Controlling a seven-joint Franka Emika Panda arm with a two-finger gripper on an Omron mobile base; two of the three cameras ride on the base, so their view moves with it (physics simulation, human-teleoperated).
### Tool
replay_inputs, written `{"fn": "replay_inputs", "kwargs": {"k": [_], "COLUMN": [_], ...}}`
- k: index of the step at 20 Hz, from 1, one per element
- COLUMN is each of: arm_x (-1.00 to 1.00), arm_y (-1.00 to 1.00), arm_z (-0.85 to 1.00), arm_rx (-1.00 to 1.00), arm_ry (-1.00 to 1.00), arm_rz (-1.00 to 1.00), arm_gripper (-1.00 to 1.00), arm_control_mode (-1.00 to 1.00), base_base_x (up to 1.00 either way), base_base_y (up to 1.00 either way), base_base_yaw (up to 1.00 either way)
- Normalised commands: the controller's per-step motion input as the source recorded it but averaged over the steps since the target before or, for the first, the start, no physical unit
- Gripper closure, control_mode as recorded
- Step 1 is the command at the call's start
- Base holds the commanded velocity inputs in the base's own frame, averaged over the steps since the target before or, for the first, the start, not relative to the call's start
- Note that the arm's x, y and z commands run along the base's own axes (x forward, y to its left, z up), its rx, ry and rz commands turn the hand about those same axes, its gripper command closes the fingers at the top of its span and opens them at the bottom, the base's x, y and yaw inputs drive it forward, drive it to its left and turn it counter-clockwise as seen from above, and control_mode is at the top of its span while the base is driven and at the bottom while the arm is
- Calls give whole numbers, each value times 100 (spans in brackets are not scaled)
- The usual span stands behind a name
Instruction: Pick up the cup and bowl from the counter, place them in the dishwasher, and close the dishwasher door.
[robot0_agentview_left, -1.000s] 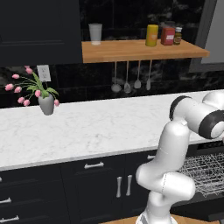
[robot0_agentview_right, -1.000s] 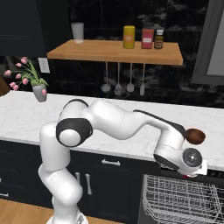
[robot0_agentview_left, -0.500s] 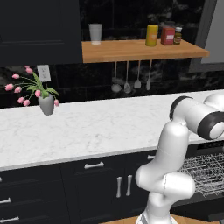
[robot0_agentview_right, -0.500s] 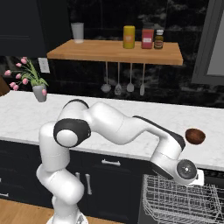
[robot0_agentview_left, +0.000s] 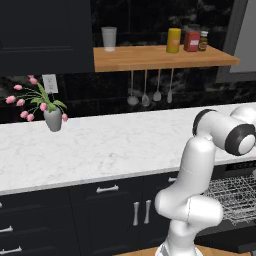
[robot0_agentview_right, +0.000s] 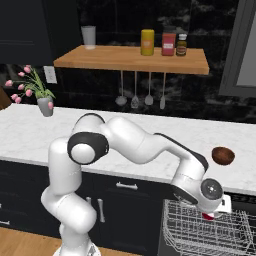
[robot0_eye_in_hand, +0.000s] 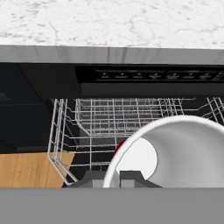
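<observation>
My gripper (robot0_eye_in_hand: 119, 177) is shut on the rim of the cup (robot0_eye_in_hand: 175, 153), whose wide white inside faces the hand camera and which shows red outside. From the right base view the gripper (robot0_agentview_right: 214, 212) hangs with the cup (robot0_agentview_right: 207, 216) just over the grey wire rack (robot0_agentview_right: 200, 235) of the open dishwasher (robot0_eye_in_hand: 144, 76). The brown bowl (robot0_agentview_right: 223, 155) rests on the white marble counter (robot0_agentview_right: 150, 140) above the dishwasher, apart from the hand. Under the rack (robot0_agentview_left: 232, 195) the dishwasher door is not clearly seen.
A vase of pink flowers (robot0_agentview_left: 52, 117) stands on the counter's left. A wooden shelf (robot0_agentview_right: 135, 57) above carries a glass and jars, with utensils hanging below it. Dark cabinets with silver handles (robot0_agentview_left: 140, 212) flank the dishwasher. Wooden floor (robot0_eye_in_hand: 26, 168) lies beside the rack.
The hand has sunk from in front of the bowl down to the rack with the cup in it. The bowl has stayed put and is now uncovered.
</observation>
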Motion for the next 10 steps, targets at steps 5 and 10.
{"fn": "replay_inputs", "kwargs": {"k": [5,10], "arm_x": [0,-7], "arm_y": [-2,-19], "arm_z": [-16,-6], "arm_rx": [0,1], "arm_ry": [3,3], "arm_rz": [0,0], "arm_gripper": [100,100], "arm_control_mode": [-100,-100], "base_base_x": [0,0], "base_base_y": [0,0], "base_base_yaw": [0,0]}}
